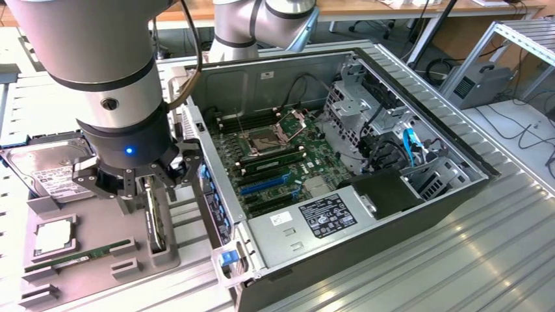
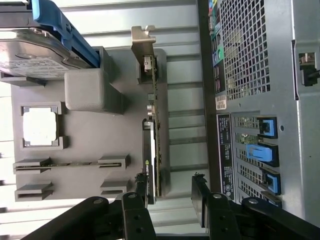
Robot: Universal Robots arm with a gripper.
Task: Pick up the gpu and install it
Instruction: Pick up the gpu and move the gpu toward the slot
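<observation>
Gripper (image 2: 170, 177) hangs low over the near end of the gpu (image 2: 152, 125), fingers (image 2: 141, 182) spread wide and pinching nothing. On my wrist camera the card stands on edge between them, close against one finger and apart from the other; I cannot tell whether that finger touches it. Its pale bracket (image 2: 142, 37) is at the end away from the gripper.

The card sits in a slot of the grey tray (image 2: 90, 140), along the side nearest the case (image 1: 260, 84). Further across the tray I see a thin memory stick (image 2: 70, 164) in its holders, then a square processor (image 2: 39, 127) in a recess. At the end lies a hard drive (image 2: 30, 55) with a blue rail (image 2: 62, 27). The drive has a white label, but I cannot read the print.

Beside the tray, the case lies on its side with the motherboard (image 1: 286, 162) exposed. I can see a processor socket (image 1: 264, 138), blue slots (image 1: 262, 186) and a power supply (image 1: 299, 227). The supply carries a black-and-white label whose text is too fine for me to read.

On the wrist camera the rear of the case shows blue clips (image 2: 260, 150) and a dark printed sticker (image 2: 224, 160), also illegible. Everything rests on a ribbed metal table (image 1: 451, 260).
</observation>
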